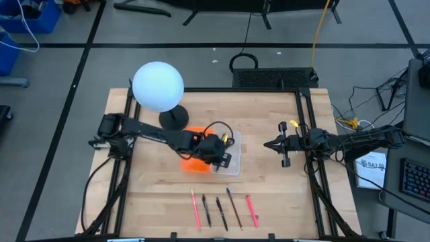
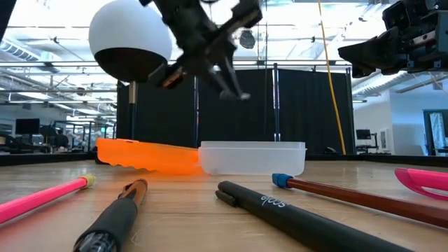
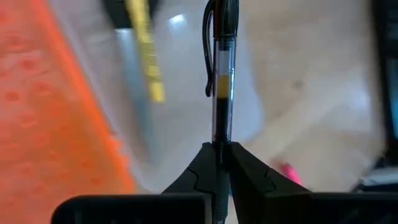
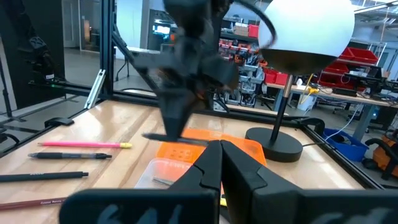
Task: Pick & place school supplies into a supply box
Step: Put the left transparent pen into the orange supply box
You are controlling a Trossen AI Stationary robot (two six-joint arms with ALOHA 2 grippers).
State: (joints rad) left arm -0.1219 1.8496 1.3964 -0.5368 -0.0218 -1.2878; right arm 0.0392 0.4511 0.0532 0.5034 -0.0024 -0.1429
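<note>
My left gripper (image 1: 216, 153) hovers over the clear supply box (image 1: 232, 160) at the table's middle and is shut on a black-capped pen with a clear barrel (image 3: 221, 81). A yellow pencil (image 3: 147, 59) lies inside the box. The box (image 2: 252, 158) rests flat on the table beside an orange perforated piece (image 1: 193, 160). Several pens and pencils, pink, black and brown (image 1: 222, 210), lie in a row near the table's near edge. My right gripper (image 1: 272, 143) is shut and empty, held above the table's right part. My left gripper pinches the pen's clear barrel (image 3: 220, 138) between its two fingertips. The pen runs on out past the fingertips, capped end farthest from them. It is lifted clear, above the box.
A lamp with a white globe (image 1: 158, 86) and a black round foot (image 1: 174, 119) stands at the far left of the box. Black frame rails (image 1: 306, 134) run along the table's sides. Bare wood lies between the box and the row of pens.
</note>
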